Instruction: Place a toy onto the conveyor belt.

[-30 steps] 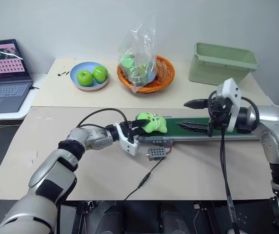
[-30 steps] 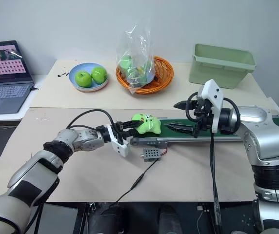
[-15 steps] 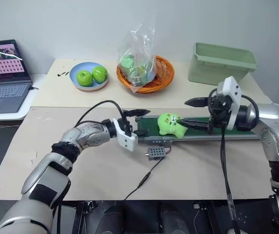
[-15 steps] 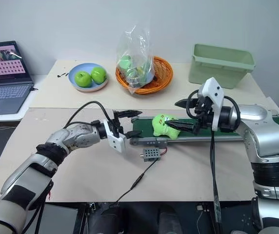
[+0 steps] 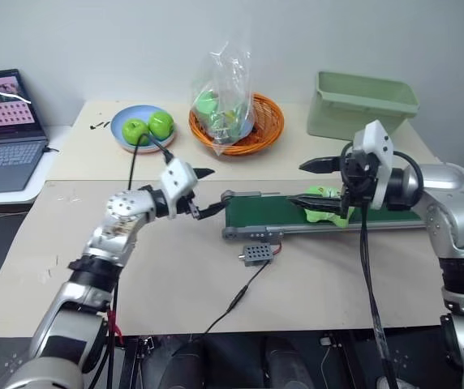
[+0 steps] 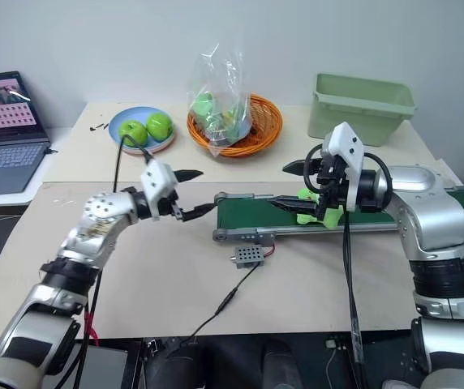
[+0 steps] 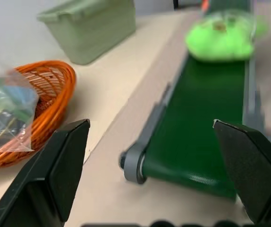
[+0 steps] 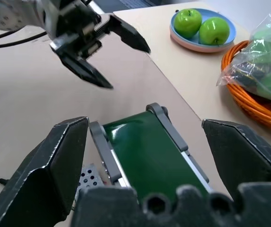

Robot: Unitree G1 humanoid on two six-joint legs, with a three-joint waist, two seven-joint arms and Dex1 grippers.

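One toy (image 5: pixel 326 203) on the conveyor belt (image 5: pixel 277 215), partly behind my right fingers (image 5: pixel 313 183), which are spread and empty. Left fingers (image 5: pixel 206 194) also spread, empty, just off the belt's near end. Two apples (image 5: pixel 148 127), one basket (image 5: pixel 236 123), one bin (image 5: pixel 362 106). Bare worktop (image 5: pixel 175 275) in front. Left wrist view shows the toy unobstructed.

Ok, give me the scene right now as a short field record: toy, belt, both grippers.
toy: lying on the belt, partly behind the right gripper's fingers, not clamped
belt: dark green, on the table, left end roller bare
left gripper: open, empty, off the belt's left end
right gripper: open, over the belt
table also holds: apples on a plate, basket, bin
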